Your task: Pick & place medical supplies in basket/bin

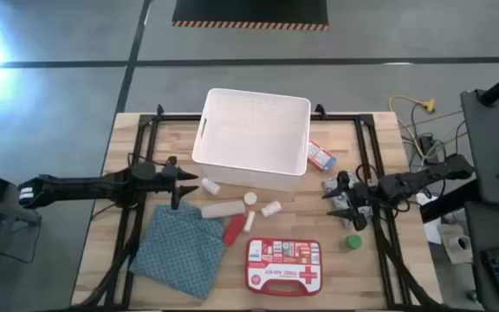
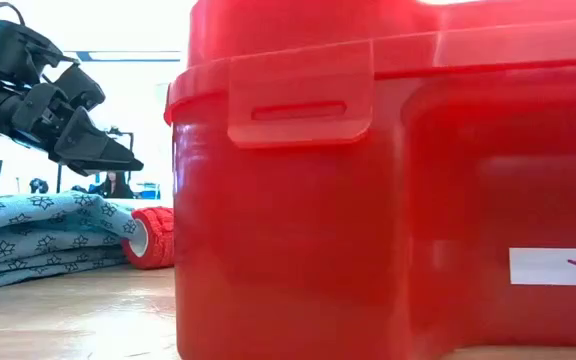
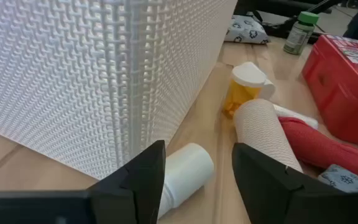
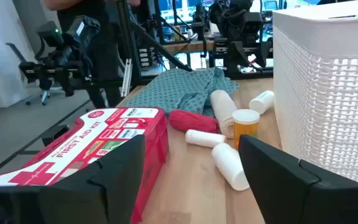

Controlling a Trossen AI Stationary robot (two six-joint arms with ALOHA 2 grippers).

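The white slotted bin [image 1: 254, 130] stands at the table's far middle. My left gripper [image 1: 180, 185] hovers open at the bin's near left corner, facing a small white bottle [image 3: 188, 174] that lies on its side against the bin wall. Past the bottle lie a beige roll [image 3: 266, 134], an orange bottle with a white cap [image 3: 244, 87] and a red roll [image 3: 322, 146]. The red-and-white first aid case [image 1: 282, 264] lies flat near the table's near edge. My right gripper [image 1: 343, 201] is open, right of the bin, beside a pale dotted pack [image 1: 334, 185] and the green-capped bottle [image 1: 353, 242].
The blue-green patterned cloth [image 1: 180, 247] lies folded at the near left. A small red-blue-white box [image 1: 321, 156] lies by the bin's right wall. Two more white bottles [image 1: 271, 208] lie between the bin and the case. Black frame rails [image 1: 137, 156] run along both table sides.
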